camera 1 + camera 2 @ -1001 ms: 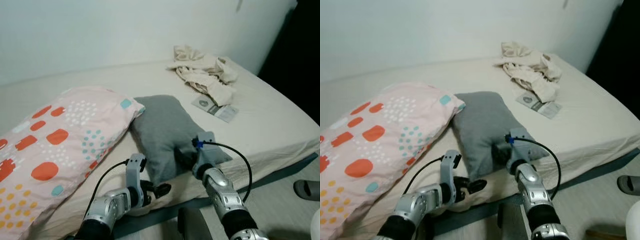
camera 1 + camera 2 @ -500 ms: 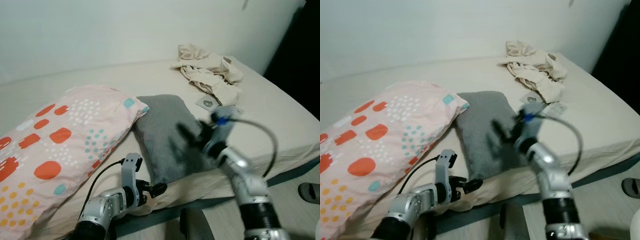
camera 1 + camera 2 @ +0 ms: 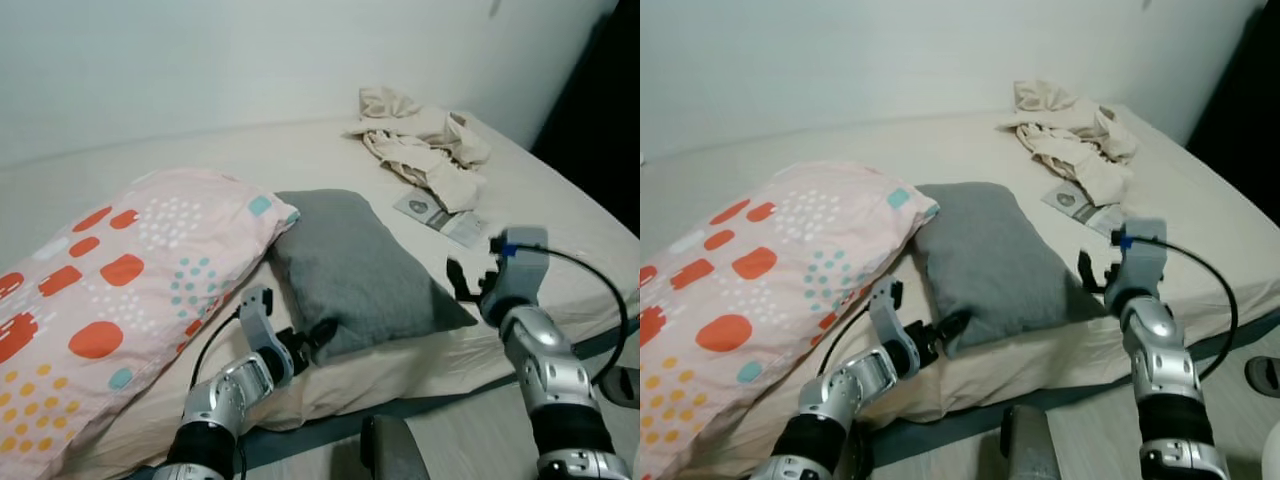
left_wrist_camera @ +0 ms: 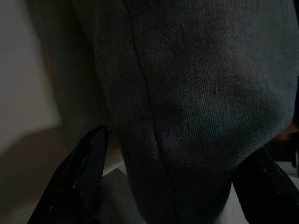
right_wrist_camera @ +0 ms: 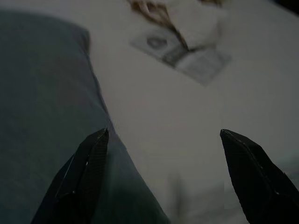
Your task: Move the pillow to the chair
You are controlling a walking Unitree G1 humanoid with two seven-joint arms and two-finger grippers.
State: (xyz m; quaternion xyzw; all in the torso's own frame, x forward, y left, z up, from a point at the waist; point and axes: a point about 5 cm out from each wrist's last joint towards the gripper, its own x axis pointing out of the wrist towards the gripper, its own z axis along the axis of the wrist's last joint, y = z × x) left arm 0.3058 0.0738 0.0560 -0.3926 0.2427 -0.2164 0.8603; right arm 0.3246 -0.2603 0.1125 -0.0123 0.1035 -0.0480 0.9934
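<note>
A: Two end effectors on this one, and both are working the near edge of the bed. The grey pillow lies flat on the bed, its near end almost at that edge, its far corner tucked just under the big pink patterned pillow.

B: And the left end effector?

A: Right at the grey pillow's near corner, fingers spread. In the left wrist view the fabric bulges between the two black fingers, so the corner sits inside the open jaws, not yet clamped.

B: The right end effector?

A: Just beside the pillow's other near corner, over bare sheet. The right wrist view has its fingers wide apart, pillow to one side, a small packet farther up the bed.

B: How does that pillow handle, would you say?

A: Light and soft, I'd judge. Woven cover, good friction, nothing fragile. But it will sag and fold from any single pinch, so a deep bite on a corner or along the seam is the place, one end effector on each near corner if possible.

B: Anything nearby to catch?

A: The crumpled beige cloth lies well apart, toward the far corner. The patterned pillow overlapping that far corner is the one that may drag.
</note>
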